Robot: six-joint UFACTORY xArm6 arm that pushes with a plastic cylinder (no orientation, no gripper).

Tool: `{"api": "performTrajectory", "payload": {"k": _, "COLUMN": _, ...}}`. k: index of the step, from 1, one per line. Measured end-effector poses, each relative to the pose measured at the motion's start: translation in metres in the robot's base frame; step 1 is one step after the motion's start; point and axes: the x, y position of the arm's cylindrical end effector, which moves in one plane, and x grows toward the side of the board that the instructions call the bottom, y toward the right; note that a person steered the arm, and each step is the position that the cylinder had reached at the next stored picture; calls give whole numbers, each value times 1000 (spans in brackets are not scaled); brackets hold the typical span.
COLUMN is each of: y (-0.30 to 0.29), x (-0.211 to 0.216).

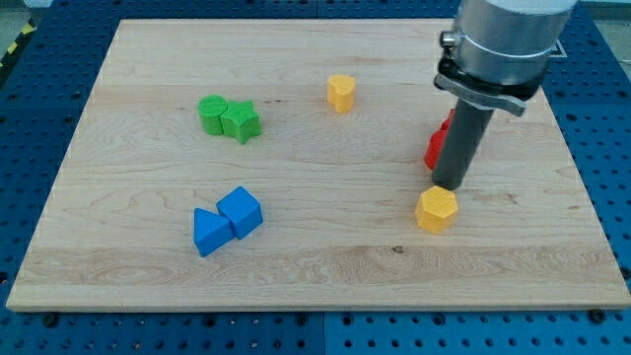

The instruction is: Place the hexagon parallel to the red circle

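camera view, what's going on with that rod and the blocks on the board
A robot arm with a dark rod is working on a wooden board. My tip sits right at the top edge of the yellow hexagon, seemingly touching it. Red blocks lie just behind the rod, mostly hidden by it. Another yellow block sits near the view's top, two green blocks at upper left, and two blue blocks at lower left.

A pale wooden table [325,266] lies on a blue perforated base [601,118], with yellow-black tape [18,41] at the view's top left.
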Motion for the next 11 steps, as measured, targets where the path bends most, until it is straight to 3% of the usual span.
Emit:
{"api": "performTrajectory", "payload": {"k": 2, "y": 36, "x": 60}}
{"api": "performTrajectory", "payload": {"k": 3, "y": 6, "x": 74}}
{"api": "performTrajectory", "payload": {"k": 4, "y": -22, "x": 73}}
{"api": "performTrajectory", "payload": {"k": 11, "y": -40, "x": 22}}
